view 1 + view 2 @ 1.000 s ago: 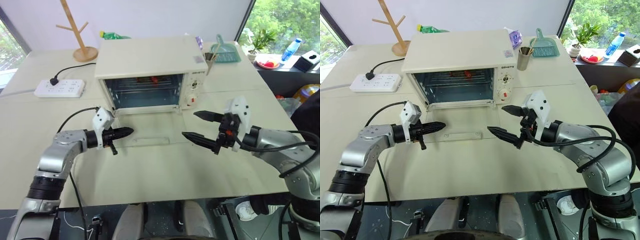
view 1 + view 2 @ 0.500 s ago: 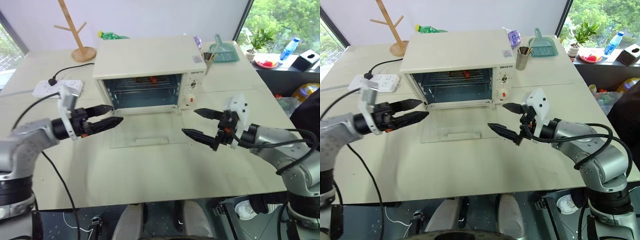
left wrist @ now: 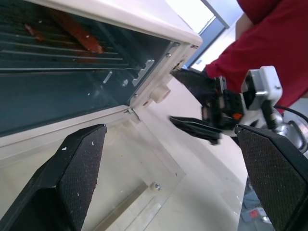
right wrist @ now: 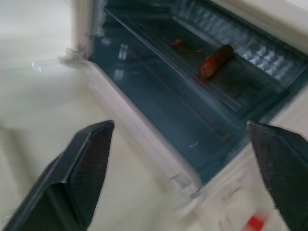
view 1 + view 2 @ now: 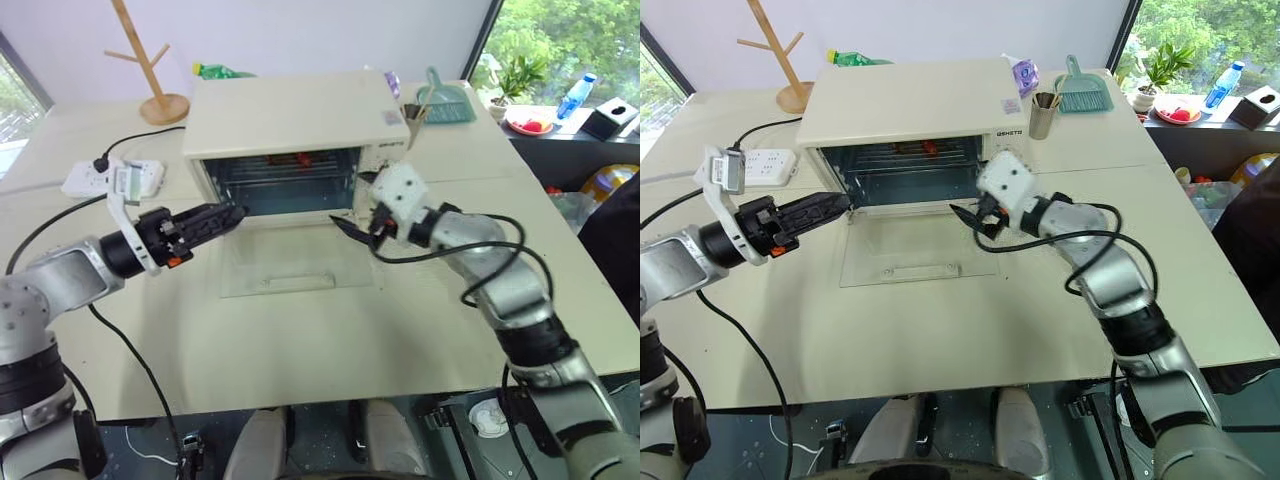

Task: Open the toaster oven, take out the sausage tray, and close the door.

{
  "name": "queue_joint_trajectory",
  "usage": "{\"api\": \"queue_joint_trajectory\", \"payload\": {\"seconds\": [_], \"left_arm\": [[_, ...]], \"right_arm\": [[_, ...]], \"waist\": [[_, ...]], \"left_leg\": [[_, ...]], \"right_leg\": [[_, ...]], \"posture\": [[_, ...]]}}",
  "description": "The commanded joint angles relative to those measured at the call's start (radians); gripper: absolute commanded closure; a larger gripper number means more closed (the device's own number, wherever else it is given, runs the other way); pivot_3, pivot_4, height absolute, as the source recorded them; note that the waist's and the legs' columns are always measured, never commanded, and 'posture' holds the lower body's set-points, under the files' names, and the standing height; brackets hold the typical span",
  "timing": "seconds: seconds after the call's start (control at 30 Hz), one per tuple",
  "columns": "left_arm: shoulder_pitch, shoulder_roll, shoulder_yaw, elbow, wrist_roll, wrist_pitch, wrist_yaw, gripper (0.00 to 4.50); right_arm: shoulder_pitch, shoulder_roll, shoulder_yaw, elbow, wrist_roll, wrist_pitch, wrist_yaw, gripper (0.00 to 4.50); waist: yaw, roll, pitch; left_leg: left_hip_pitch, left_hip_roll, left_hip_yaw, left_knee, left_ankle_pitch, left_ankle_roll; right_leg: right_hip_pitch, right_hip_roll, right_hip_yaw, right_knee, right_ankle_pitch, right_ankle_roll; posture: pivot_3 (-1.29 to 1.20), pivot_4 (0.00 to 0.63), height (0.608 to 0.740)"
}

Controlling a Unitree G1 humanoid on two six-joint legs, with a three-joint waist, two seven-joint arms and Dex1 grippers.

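Both claws are spread wide and holding nothing. The right gripper [image 5: 975,222] is up at the lower right corner of the oven [image 5: 910,105] mouth, hovering over the door [image 5: 915,250], which lies flat open on the table [image 5: 970,330] with its handle [image 5: 923,270] toward the robot. The left gripper [image 5: 830,207] hangs at the left edge of the mouth, pointing across toward the right one.

The tray [image 4: 192,72] sits deep inside on the rack, with a reddish sausage [image 4: 216,60] on it. Nothing lies between the grippers and the tray; only the open door lies under them.

Other stuff on the table: a power strip [image 5: 765,165] just left of the oven, its cable trailing back, a wooden mug tree [image 5: 775,50] behind that, a green bottle [image 5: 855,58] lying behind the oven, and a metal cup [image 5: 1044,115] plus a teal dustpan [image 5: 1085,95] off to the right. A person in a red top [image 3: 269,43] shows past the right gripper in the left wrist view.
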Motion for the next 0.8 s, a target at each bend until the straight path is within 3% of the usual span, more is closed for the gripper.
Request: {"api": "queue_joint_trajectory", "payload": {"seconds": [0.03,0.27,0.43,0.57,0.8], "left_arm": [[0.001,0.006,0.004,-0.026,-0.063,-0.020,0.050,0.03],[0.009,0.027,-0.007,-0.025,-0.075,-0.049,0.073,0.03],[0.018,0.047,-0.011,-0.033,-0.070,-0.067,0.057,0.00],[0.021,0.053,-0.016,-0.029,-0.066,-0.086,0.051,0.00],[0.018,0.058,-0.042,-0.027,-0.050,-0.105,0.033,0.00]], "right_arm": [[-0.079,0.061,0.051,0.118,-0.139,-0.165,-0.051,0.00],[-0.251,0.133,0.178,0.477,-0.431,-0.482,-0.193,0.00],[-0.304,0.156,0.174,0.616,-0.505,-0.594,-0.258,1.63],[-0.313,0.174,0.176,0.651,-0.536,-0.658,-0.268,3.51],[-0.330,0.209,0.166,0.690,-0.566,-0.687,-0.268,3.51]], "waist": [[-0.001,0.000,0.000],[-0.001,-0.001,0.000],[0.000,-0.001,-0.001],[-0.003,-0.001,-0.001],[-0.005,-0.001,-0.001]], "left_leg": [[0.000,0.000,0.001,0.000,0.000,0.000],[0.000,0.000,0.001,0.000,0.001,-0.001],[0.000,0.000,0.001,-0.001,0.001,-0.002],[0.000,0.000,0.001,-0.001,0.001,-0.002],[0.000,0.001,0.001,-0.001,0.001,-0.002]], "right_leg": [[-0.001,0.000,0.001,0.000,0.000,0.000],[-0.001,0.000,0.002,0.000,0.001,-0.001],[-0.001,0.001,0.002,0.000,0.001,-0.001],[-0.001,0.001,0.002,0.000,0.001,-0.001],[-0.002,0.002,0.002,0.000,0.001,-0.001]], "posture": [[0.00,0.150,0.740],[0.00,0.150,0.740],[0.00,0.150,0.740],[0.00,0.150,0.740],[0.00,0.150,0.740]]}}
